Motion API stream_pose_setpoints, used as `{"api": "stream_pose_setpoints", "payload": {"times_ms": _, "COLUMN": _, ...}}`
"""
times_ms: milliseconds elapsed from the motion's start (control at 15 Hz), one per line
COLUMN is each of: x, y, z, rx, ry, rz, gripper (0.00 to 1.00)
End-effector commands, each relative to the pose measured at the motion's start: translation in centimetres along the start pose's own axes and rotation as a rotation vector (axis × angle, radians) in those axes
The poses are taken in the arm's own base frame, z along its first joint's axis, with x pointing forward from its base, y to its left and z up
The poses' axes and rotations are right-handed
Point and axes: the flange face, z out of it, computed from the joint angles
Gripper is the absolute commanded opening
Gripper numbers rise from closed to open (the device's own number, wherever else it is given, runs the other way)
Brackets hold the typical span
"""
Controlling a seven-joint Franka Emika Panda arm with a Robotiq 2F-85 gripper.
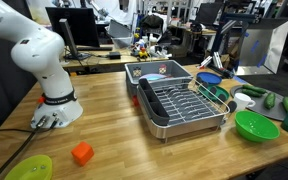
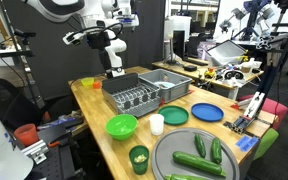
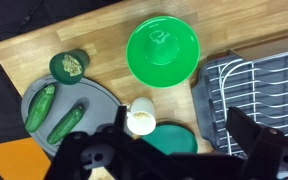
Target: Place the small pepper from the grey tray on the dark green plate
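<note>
While the pincer (image 2: 114,70) hung wide & empty high by the bowl & cup, the small pepper (image 2: 216,150) lay w/ look-alike veg (image 2: 189,162) on the near grey tray (image 2: 169,150). Risk was grabbing the wrong one.

Wire dish rack (image 2: 139,98) taken as landmark, on wooden table (image 2: 92,100).
- Gripper (image 2: 114,70) seen hanging high by the rack's near end.
- Dark grey tub (image 2: 172,87) set just beside the rack, picture right.
- Bright green bowl (image 2: 121,126) and white cup (image 2: 156,123) noted near the rack, camera side.
- Dark green plate (image 2: 172,115) found near the rack's front right corner.
- Grey tray (image 2: 166,160) placed well apart from the rack, toward camera; green vegetables (image 2: 189,160) laid on it.
</note>
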Motion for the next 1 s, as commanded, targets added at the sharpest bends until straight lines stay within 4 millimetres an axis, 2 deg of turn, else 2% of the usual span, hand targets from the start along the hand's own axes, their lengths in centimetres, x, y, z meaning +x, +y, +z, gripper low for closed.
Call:
{"api": "stream_pose_setpoints", "payload": {"times_ms": 0, "x": 0.0, "y": 0.0, "z": -0.1, "rx": 0.000, "ry": -0.001, "rz": 0.000, "gripper": 1.00}}
{"api": "stream_pose_setpoints", "payload": {"times_ms": 267, "x": 0.2, "y": 0.2, "z": -0.1, "rx": 0.005, "ry": -0.005, "rz": 0.011, "gripper": 1.00}}
{"api": "stream_pose_setpoints", "payload": {"times_ms": 467, "x": 0.8, "y": 1.0, "z": -0.4, "rx": 0.012, "ry": -0.005, "rz": 0.088, "gripper": 1.00}}
{"api": "stream_pose_setpoints", "payload": {"times_ms": 733, "x": 2.3, "y": 2.4, "z": -0.2, "rx": 0.014, "ry": -0.008, "rz": 0.305, "gripper": 1.00}}
{"api": "stream_pose_setpoints", "payload": {"times_ms": 933, "x": 3.2, "y": 2.5, "z": 0.9, "rx": 0.000, "ry": -0.028, "rz": 0.476, "gripper": 1.00}}
